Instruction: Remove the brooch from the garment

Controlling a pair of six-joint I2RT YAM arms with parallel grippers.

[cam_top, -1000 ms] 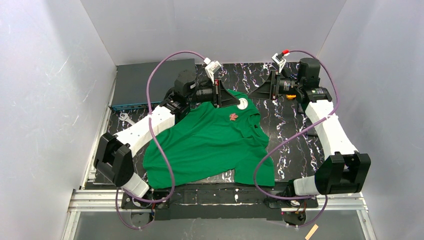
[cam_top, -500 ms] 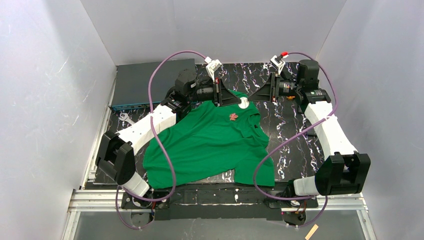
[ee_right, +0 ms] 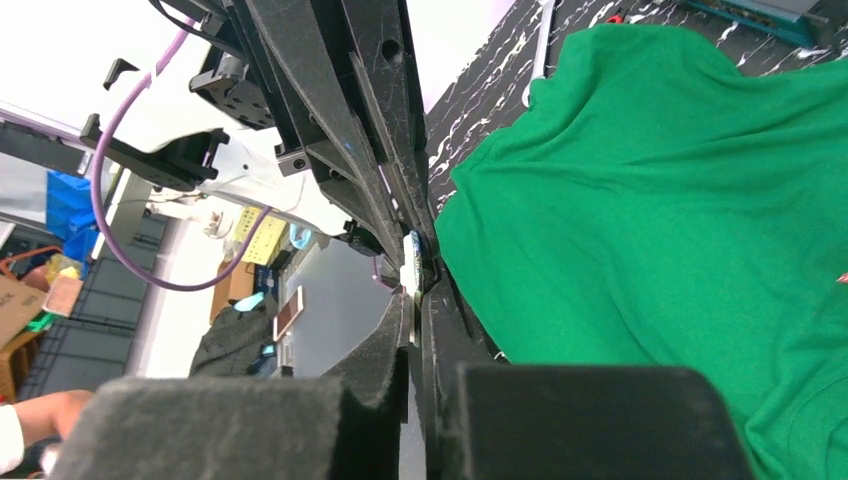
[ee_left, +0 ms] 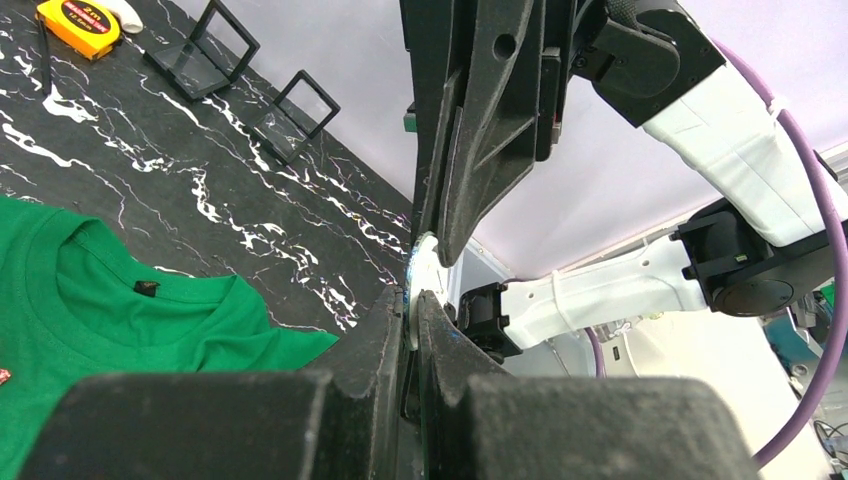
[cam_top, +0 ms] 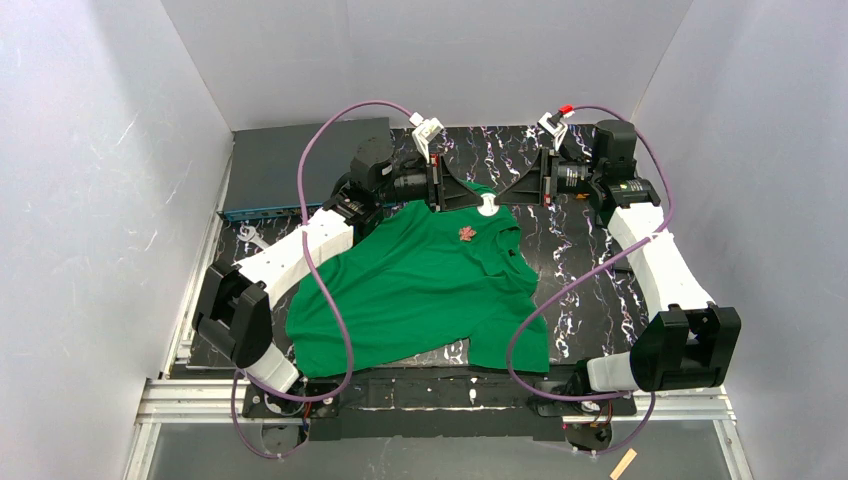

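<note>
The green garment (cam_top: 420,290) lies spread on the black marbled table (cam_top: 570,270). The red-orange brooch (cam_top: 466,233) is pinned on its chest below the collar. My left gripper (cam_top: 478,204) hovers over the collar, shut on a small white round disc (cam_top: 487,207). My right gripper (cam_top: 497,198) meets it from the right, its fingers shut on the same disc. In the left wrist view the disc (ee_left: 421,285) sits between both pairs of fingers, above the shirt (ee_left: 110,330). The right wrist view shows the disc (ee_right: 410,272) and shirt (ee_right: 680,200).
A flat grey-blue box (cam_top: 300,170) lies at the back left. A yellow tape measure (ee_left: 80,20) and two small black frame stands (ee_left: 205,45) sit on the table to the right of the collar. White walls enclose three sides.
My right gripper has moved a little left, closing in on the white disc held by the left gripper. The shirt and brooch have not moved.
</note>
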